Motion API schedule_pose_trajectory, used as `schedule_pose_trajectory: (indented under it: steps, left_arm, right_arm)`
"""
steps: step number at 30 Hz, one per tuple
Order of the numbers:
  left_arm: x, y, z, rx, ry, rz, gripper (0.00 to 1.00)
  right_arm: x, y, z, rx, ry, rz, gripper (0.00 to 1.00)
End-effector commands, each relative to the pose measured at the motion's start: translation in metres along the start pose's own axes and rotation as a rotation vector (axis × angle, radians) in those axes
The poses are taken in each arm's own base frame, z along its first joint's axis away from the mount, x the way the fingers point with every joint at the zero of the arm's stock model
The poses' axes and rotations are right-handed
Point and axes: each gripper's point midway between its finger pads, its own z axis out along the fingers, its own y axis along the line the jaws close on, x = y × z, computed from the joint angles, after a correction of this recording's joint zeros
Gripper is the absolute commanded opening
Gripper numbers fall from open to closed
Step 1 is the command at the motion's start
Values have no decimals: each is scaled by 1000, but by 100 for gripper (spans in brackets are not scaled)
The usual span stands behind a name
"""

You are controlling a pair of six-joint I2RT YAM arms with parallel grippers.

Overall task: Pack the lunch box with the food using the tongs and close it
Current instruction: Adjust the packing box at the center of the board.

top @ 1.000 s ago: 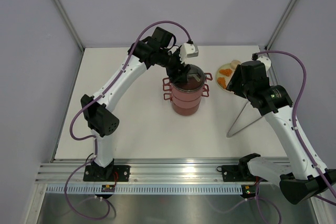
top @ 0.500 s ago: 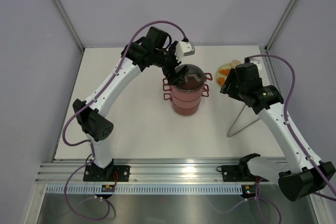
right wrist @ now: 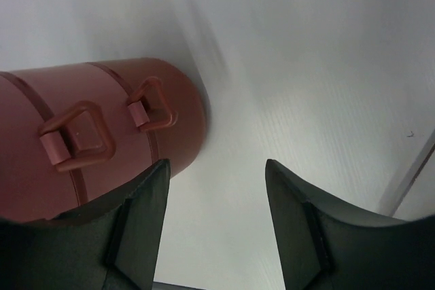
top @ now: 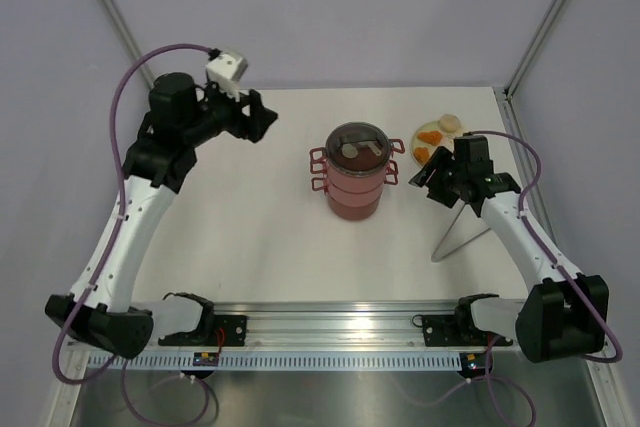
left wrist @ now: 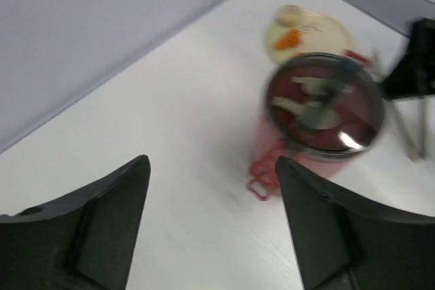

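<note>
Lunch box (top: 353, 179) stands stacked at the centre of the overhead frame, dark-red tiers one on another, side handles out to left and right, lid (top: 357, 144) seated on top with a clasp across it. Plate (top: 432, 134) lies to its right near the upper right of the table (top: 250, 237), carrying orange and pale food (top: 425, 154). Tongs (top: 462, 230) lie flat on the table in the lower right, closed end toward the bottom of the frame, arms spreading upward toward the right arm. Left gripper (top: 262, 119) is at upper left, well apart from the lunch box, holding nothing. Right gripper (top: 420, 176) sits just right of the lunch box, between it and the plate; this view does not show how its jaws stand.

Left wrist view, blurred: the two dark fingers (left wrist: 109, 222) stand wide apart at the bottom of the frame with bare table between them. The lunch box (left wrist: 319, 110) appears at centre right, seen from above, lid on. The plate (left wrist: 309, 28) with an orange piece (left wrist: 288, 38) lies beyond it at upper right.

Right wrist view: fingers (right wrist: 139, 222) stand apart at the bottom of the frame, nothing between them but table. The lunch box (right wrist: 102, 134) fills the left side, its red wall and two side handles (right wrist: 78, 134) facing the camera, just beside the left finger; contact cannot be confirmed. A thin metal edge at the far right margin is too cropped to identify.
</note>
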Motion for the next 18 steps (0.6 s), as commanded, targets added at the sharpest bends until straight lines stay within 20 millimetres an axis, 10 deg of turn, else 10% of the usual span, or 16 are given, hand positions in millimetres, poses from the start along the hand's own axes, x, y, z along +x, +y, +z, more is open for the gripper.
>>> schedule_pose_trajectory:
  steps: [1, 4, 9, 18]
  left_arm:
    - [-13, 67, -23, -263, -215, -336, 65]
    - [48, 97, -25, -391, -198, -633, 26]
    - [155, 90, 26, -260, -107, -1038, 35]
    - [200, 70, 121, 7, 86, -1155, 17]
  right_arm:
    - [-13, 13, 12, -119, -7, 66, 65]
    - [-15, 9, 25, -125, 13, 92, 65]
    - [-14, 2, 45, -115, 42, 135, 59]
    - [-10, -6, 57, -84, 70, 154, 53]
